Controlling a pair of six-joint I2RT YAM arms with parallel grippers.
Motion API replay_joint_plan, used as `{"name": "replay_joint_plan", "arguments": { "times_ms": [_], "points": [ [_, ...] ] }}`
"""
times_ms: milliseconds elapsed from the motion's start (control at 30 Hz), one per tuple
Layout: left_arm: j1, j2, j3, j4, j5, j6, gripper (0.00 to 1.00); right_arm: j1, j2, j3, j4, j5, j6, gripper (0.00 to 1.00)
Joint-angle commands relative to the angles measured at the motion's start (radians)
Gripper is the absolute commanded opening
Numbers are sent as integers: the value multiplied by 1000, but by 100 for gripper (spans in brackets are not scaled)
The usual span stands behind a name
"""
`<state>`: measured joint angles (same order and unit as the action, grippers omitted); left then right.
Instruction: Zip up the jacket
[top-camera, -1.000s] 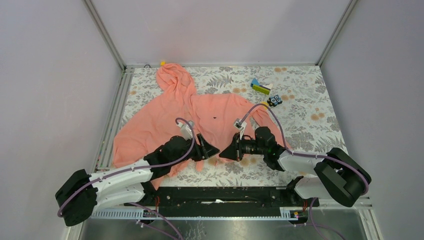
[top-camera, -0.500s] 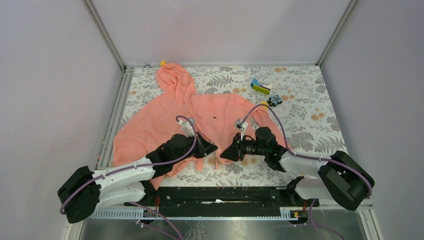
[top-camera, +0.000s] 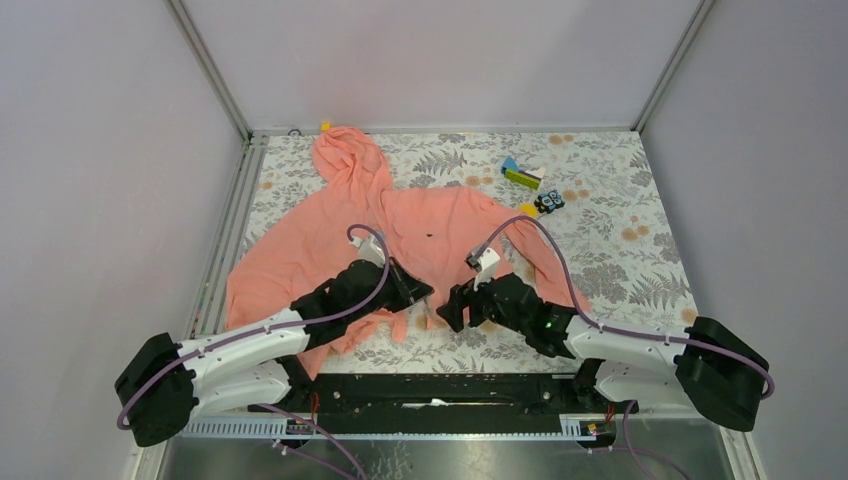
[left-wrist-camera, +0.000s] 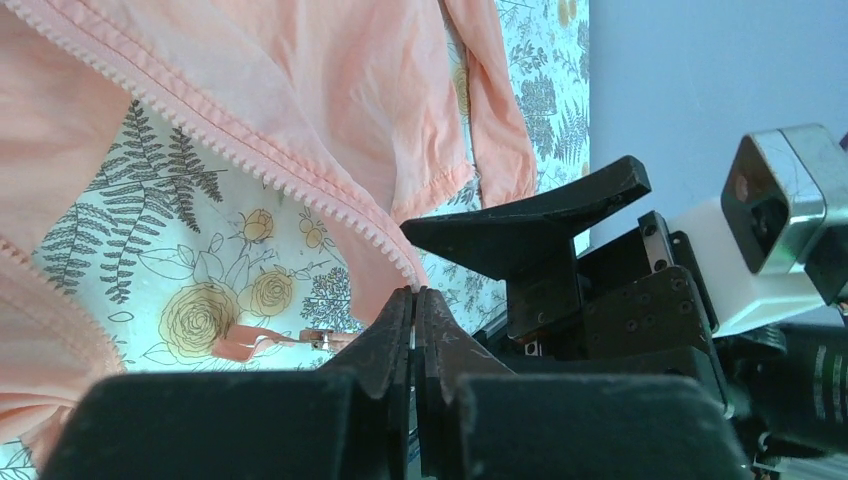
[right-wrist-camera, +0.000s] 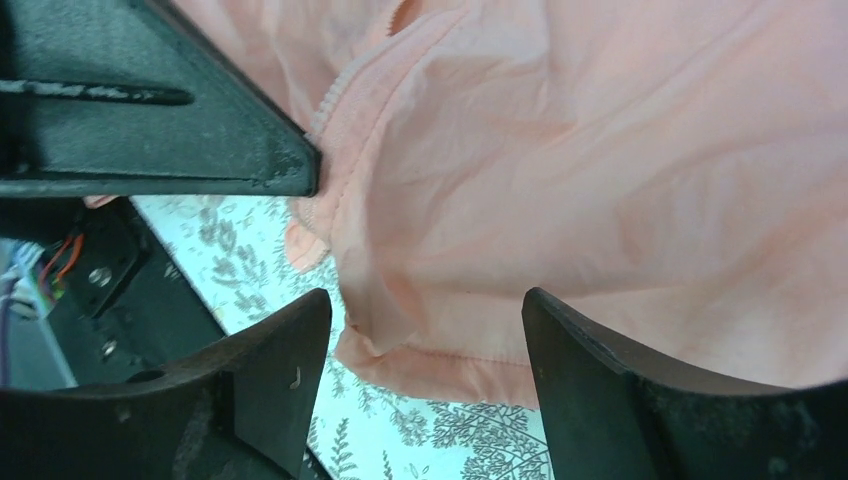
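The salmon-pink jacket (top-camera: 400, 225) lies spread on the flowered table, hood toward the back. My left gripper (top-camera: 425, 293) sits at its lower front opening. In the left wrist view that gripper (left-wrist-camera: 413, 295) is shut on the bottom end of the jacket's toothed zipper edge (left-wrist-camera: 250, 150), and a small zipper pull (left-wrist-camera: 315, 340) lies on the table just left of it. My right gripper (top-camera: 450, 310) faces it from the right, close by. Seen from the right wrist, the gripper (right-wrist-camera: 425, 330) stands open over the jacket's hem (right-wrist-camera: 520, 365), holding nothing.
Small coloured blocks (top-camera: 520, 175) and a dark toy (top-camera: 549, 202) lie at the back right, and a yellow piece (top-camera: 325, 126) sits by the hood. The black rail (top-camera: 430, 390) runs along the near edge. Walls enclose the table on three sides.
The left gripper has shut on the zipper edge. The right gripper has opened, let go of the fabric, and has turned in about the same place.
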<state>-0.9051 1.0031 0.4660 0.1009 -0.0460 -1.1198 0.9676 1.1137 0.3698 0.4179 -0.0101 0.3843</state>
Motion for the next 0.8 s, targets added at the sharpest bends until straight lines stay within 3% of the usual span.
{"name": "replay_joint_plan", "arguments": {
  "times_ms": [0,333,767],
  "points": [
    [0,-14,43,-7,-38,-51,0,65,15,62,-31,303,5,77],
    [2,-7,33,1,-37,-74,0,213,108,166,-42,492,-30,75],
    [6,-33,28,-7,-41,-92,0,319,217,221,28,651,-67,68]
  ]
}}
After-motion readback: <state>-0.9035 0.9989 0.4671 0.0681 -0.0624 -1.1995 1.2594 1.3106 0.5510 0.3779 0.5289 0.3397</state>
